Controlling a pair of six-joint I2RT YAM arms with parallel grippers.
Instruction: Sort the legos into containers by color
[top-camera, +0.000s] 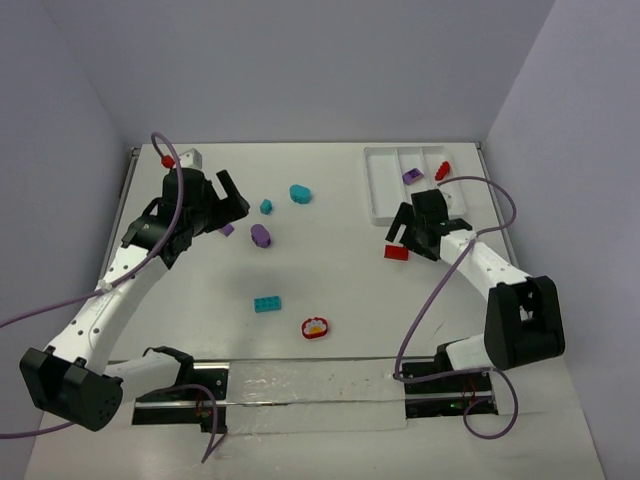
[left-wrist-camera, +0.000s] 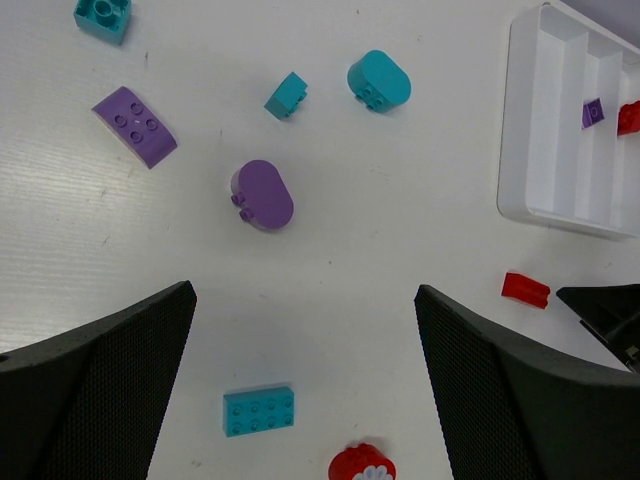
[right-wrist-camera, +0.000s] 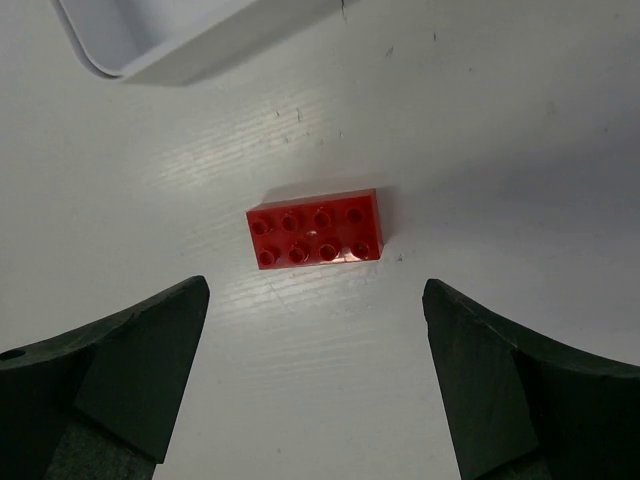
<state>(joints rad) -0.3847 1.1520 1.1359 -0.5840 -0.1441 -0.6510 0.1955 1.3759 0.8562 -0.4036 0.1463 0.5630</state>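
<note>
The white tray (top-camera: 385, 190) stands at the back right, with a purple piece (top-camera: 411, 176) in its middle compartment and a red piece (top-camera: 442, 171) in its right one. My right gripper (right-wrist-camera: 315, 290) is open just above a red brick (right-wrist-camera: 316, 228) that lies flat beside the tray (right-wrist-camera: 170, 50). My left gripper (left-wrist-camera: 303, 290) is open and empty, high over the left middle. Loose below it are a purple rounded piece (left-wrist-camera: 263, 195), a purple curved brick (left-wrist-camera: 135, 125), teal pieces (left-wrist-camera: 379, 80) (left-wrist-camera: 287, 95) (left-wrist-camera: 102, 15), a teal brick (left-wrist-camera: 259, 411) and the red round piece (left-wrist-camera: 362, 465).
A small red bit (top-camera: 167, 160) and a white block (top-camera: 190, 157) are part of my left arm's wrist. Grey walls close the table on three sides. Cables loop beside both arms. My right gripper (left-wrist-camera: 610, 310) shows at the left wrist view's edge.
</note>
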